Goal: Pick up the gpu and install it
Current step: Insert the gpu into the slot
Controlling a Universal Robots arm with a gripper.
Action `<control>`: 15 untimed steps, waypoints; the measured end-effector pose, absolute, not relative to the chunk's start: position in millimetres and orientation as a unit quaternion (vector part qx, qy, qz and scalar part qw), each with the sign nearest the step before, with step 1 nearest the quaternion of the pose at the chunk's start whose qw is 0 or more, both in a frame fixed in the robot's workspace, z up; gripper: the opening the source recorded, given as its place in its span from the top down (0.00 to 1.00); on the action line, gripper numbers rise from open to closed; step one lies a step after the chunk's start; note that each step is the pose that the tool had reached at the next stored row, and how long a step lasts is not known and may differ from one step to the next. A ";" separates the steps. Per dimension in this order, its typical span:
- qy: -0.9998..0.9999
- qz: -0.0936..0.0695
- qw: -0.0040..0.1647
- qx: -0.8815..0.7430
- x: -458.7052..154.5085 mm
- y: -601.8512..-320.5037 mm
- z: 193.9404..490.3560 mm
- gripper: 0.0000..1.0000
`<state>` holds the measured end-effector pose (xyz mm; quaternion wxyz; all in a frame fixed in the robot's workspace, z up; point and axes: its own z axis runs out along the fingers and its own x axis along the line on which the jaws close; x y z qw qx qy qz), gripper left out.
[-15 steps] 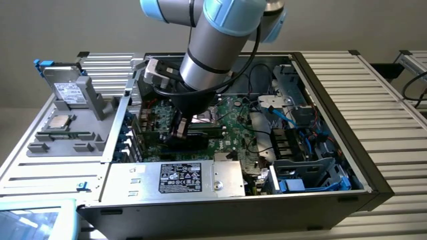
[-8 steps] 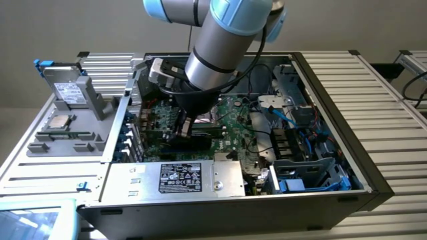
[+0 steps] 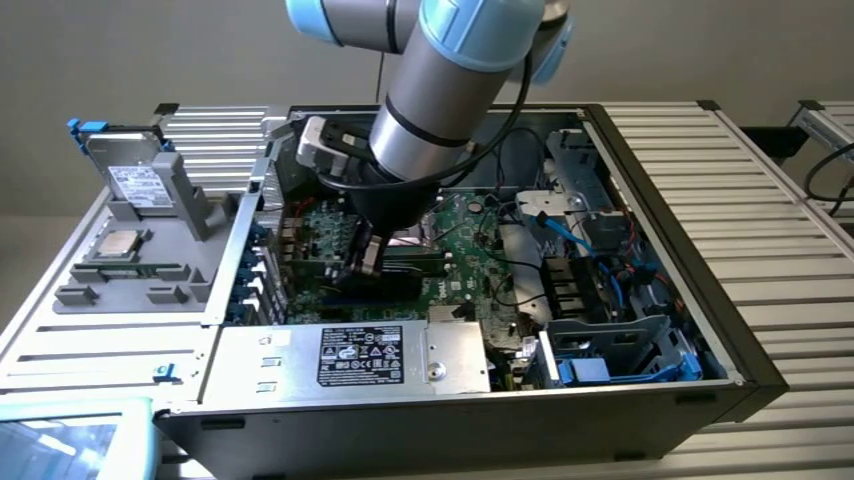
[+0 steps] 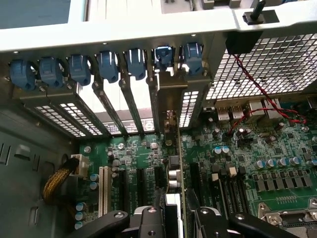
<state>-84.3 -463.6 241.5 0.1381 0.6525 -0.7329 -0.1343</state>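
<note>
arm (image 3: 427, 110): reaching down into the open pc case (image 3: 727, 365), which is lying on its side on a ribbed metal table (image 3: 767, 180).
gripper (image 4: 177, 220): hanging low over the motherboard (image 4: 247, 148), near the middle of the case. Jaws are clamping the gpu from both sides, w/ dark fingers (image 4: 148, 220) flanking it.
gpu (image 4: 180, 148): standing upright on edge on the mobo, seen edge-on as a thin green board. It's running from between the fingers out to the slotted wall of the case.
gpu bracket (image 4: 187, 106): sitting in line w/ the slot covers (image 4: 106, 106) on that wall, just under a blue clip.
seating: can't tell whether the card is sitting fully down in its slot.
blue clips (image 4: 106, 64): lining the rim of the slotted wall in a row, one per slot.
white slot (image 4: 103, 191): lying on the mobo parallel to the gpu, apart from it, near a yellow braided cable (image 4: 57, 181).
red wires (image 4: 257, 89): crossing the mesh grille (image 4: 267, 64) beside the slots and dropping to the mobo edge.
power supply (image 3: 350, 358): sitting along the case's near edge in the exterior view, label facing up.
blue cables (image 3: 587, 245): running through the case's end at the exterior view's right.
grey tray (image 3: 194, 220): resting against the case on the exterior view's left, carrying a cpu (image 3: 124, 243) and an upright drive caddy (image 3: 140, 185).
</note>
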 end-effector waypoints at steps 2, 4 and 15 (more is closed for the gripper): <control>-0.733 -0.134 0.138 0.652 -85.2 -463.6 241.0 0.72; -0.733 -0.134 0.138 0.652 -85.4 -463.6 240.8 0.72; -0.733 -0.134 0.138 0.652 -86.8 -460.7 239.4 0.72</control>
